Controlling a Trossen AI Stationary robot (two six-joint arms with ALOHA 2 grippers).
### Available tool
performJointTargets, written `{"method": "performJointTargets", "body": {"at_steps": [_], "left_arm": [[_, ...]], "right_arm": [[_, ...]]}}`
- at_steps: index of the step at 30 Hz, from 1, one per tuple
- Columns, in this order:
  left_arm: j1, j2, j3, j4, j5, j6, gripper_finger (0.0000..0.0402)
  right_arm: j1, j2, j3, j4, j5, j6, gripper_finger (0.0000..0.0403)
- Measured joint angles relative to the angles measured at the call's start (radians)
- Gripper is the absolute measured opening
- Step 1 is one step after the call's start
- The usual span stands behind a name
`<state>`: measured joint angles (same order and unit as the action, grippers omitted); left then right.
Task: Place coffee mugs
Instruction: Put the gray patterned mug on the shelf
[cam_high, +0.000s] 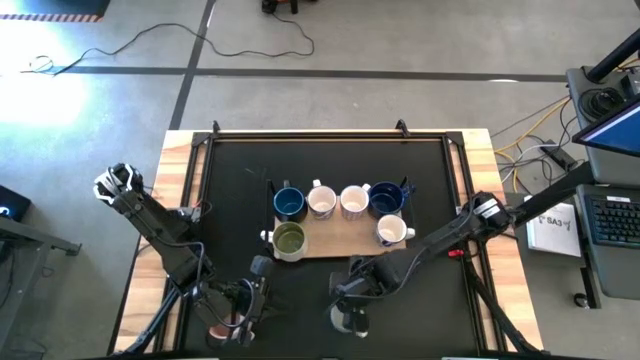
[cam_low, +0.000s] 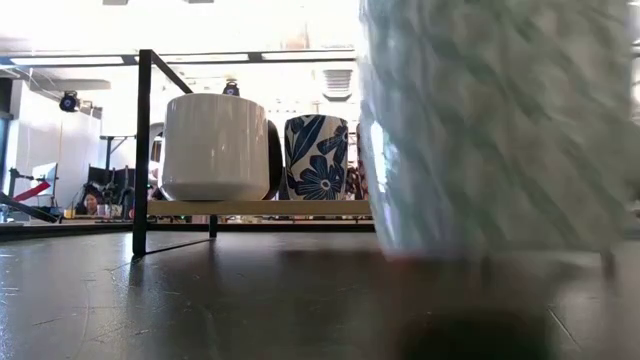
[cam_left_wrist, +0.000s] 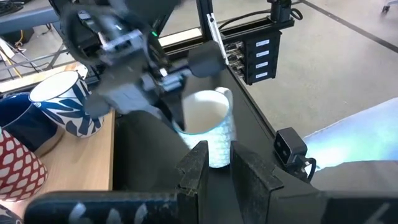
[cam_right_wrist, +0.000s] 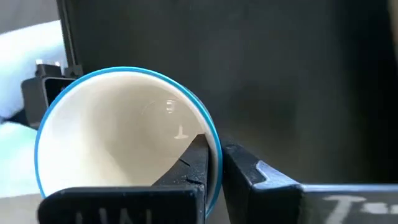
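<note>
Your right gripper (cam_right_wrist: 214, 163) pinches the blue-rimmed mug's (cam_right_wrist: 118, 130) wall | your left gripper (cam_left_wrist: 217, 165) waits nearby, fingers slightly parted, holding nothing

Readable text on the white box to the right of the table

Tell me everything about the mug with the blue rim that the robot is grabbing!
The blue-rimmed mug looks ceramic: cream and glossy inside, empty, with a thin light blue rim and a pale patterned outside. It is held upright above the black table, near the front edge, apart from the wooden board. The right gripper is shut on its wall, one finger inside and one outside.
</note>
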<state>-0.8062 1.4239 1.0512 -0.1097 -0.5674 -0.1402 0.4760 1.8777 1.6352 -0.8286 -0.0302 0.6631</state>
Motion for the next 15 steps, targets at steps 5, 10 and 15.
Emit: {"method": "performJointTargets", "body": {"at_steps": [5, 10, 15], "left_arm": [[0.0, 0.0, 0.0, 0.0, 0.0, 0.0, 0.0049], [0.0, 0.0, 0.0, 0.0, -0.001, 0.0, 0.0049], [0.0, 0.0, 0.0, 0.0, -0.043, 0.0, 0.0049]], "right_arm": [[-0.041, -0.007, 0.114, -0.159, 0.048, -0.212, 0.0014], [-0.09, -0.007, 0.202, -0.282, 0.08, -0.433, 0.0014], [-0.152, -0.007, 0.269, -0.403, 0.087, -0.633, 0.0014]]}}
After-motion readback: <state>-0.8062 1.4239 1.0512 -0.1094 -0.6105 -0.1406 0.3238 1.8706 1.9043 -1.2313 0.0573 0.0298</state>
